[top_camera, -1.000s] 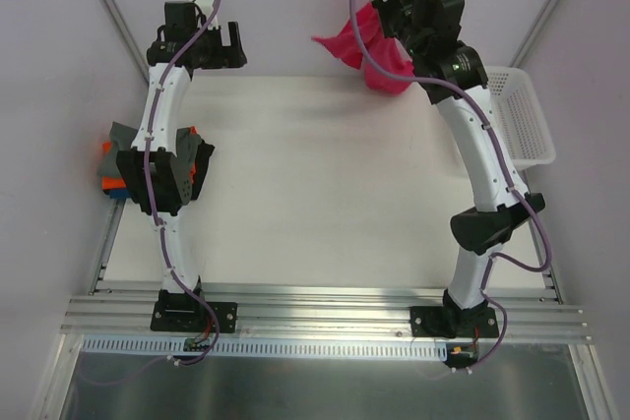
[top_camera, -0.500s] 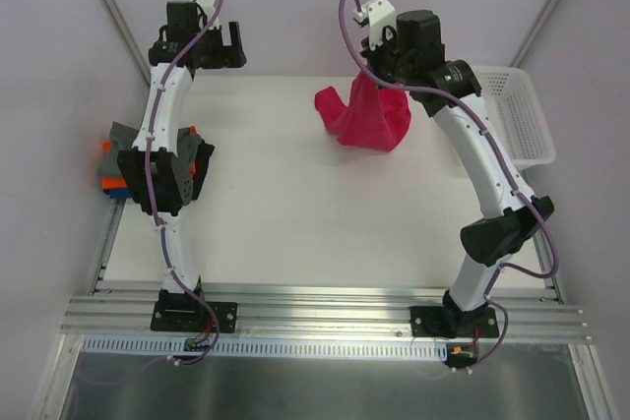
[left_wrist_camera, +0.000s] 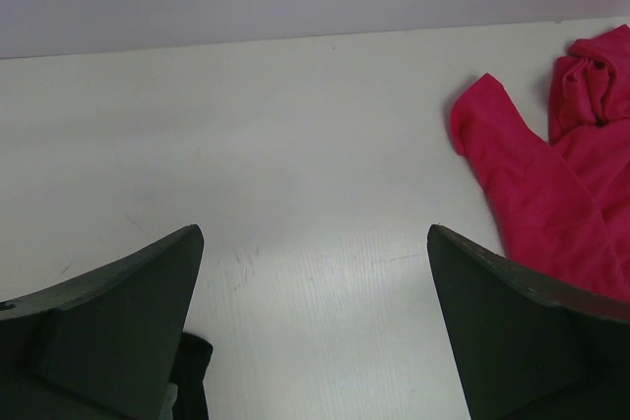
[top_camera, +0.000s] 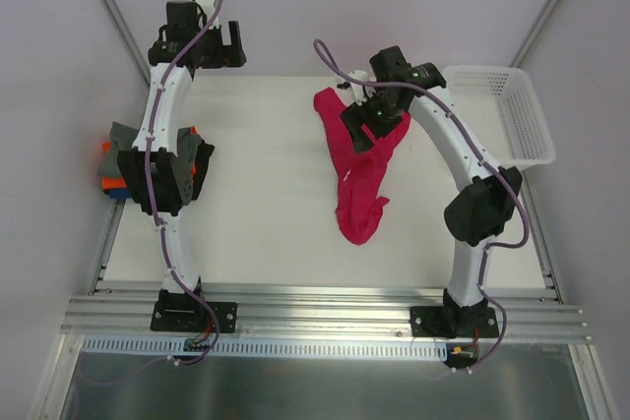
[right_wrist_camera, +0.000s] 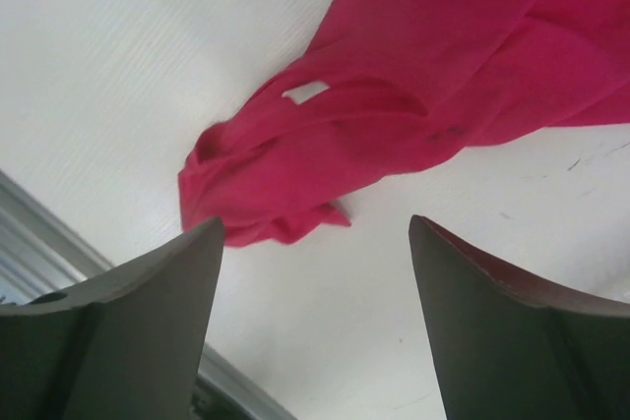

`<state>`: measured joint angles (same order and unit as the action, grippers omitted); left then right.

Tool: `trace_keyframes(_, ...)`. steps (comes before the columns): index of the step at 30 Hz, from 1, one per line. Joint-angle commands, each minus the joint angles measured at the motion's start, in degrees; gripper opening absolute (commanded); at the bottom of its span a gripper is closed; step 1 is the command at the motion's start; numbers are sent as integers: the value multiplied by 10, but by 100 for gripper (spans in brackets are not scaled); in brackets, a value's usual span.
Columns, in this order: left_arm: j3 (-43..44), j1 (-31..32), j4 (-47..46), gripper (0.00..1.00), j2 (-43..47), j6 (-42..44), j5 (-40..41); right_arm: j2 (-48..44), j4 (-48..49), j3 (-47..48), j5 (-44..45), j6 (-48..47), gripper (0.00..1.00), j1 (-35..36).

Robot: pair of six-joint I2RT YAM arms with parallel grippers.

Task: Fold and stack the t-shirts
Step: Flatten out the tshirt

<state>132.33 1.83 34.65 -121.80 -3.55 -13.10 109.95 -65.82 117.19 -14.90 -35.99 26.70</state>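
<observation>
A magenta-red t-shirt (top_camera: 359, 184) lies crumpled in a long strip on the white table, running from the back middle toward the centre. It also shows in the left wrist view as the t-shirt (left_wrist_camera: 551, 204) at the right edge. My right gripper (top_camera: 362, 130) hovers over its far end, open, with nothing between its fingers. In the right wrist view the t-shirt (right_wrist_camera: 394, 135) lies just beyond the right gripper (right_wrist_camera: 315, 225), a small white label (right_wrist_camera: 305, 91) showing. My left gripper (top_camera: 234, 46) stands open at the back left, with the left gripper (left_wrist_camera: 314, 231) over bare table. Folded t-shirts (top_camera: 110, 169) in grey, orange and blue are stacked at the left edge, partly hidden by the left arm.
A white lattice basket (top_camera: 492, 71) sits at the back right corner beside the right arm. A bit of black cloth (left_wrist_camera: 192, 381) shows under the left finger in the left wrist view. Metal frame rails run along the near table edge (top_camera: 315, 307).
The right arm swung down and toward the centre, carrying the magenta-red t-shirt from the air onto the table. Its gripper opened and let the shirt go. The left arm stayed still.
</observation>
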Motion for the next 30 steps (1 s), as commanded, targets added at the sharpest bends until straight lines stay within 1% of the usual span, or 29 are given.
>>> trace_keyframes(1,21,-1,-18,99,11,-1,-7,53,3,80,11,15,80,-24)
trace_keyframes(2,19,-2,-18,99,12,-1,-7,81,8,106,18,19,80,-26)
trace_keyframes(5,14,-2,-17,99,16,-2,-8,129,22,127,39,29,79,-25)
trace_keyframes(9,11,-4,-18,99,16,-5,-12,176,28,125,62,31,79,-25)
trace_keyframes(12,13,-4,-18,99,11,-5,-9,206,30,128,71,28,77,-27)
trace_keyframes(16,13,-6,-18,99,11,-5,-8,231,40,141,72,29,75,-35)
trace_keyframes(27,-5,-6,-19,99,18,-1,-3,281,50,167,75,45,72,-86)
trace_keyframes(30,-5,-6,-18,99,18,-1,-6,294,48,175,59,50,68,-92)
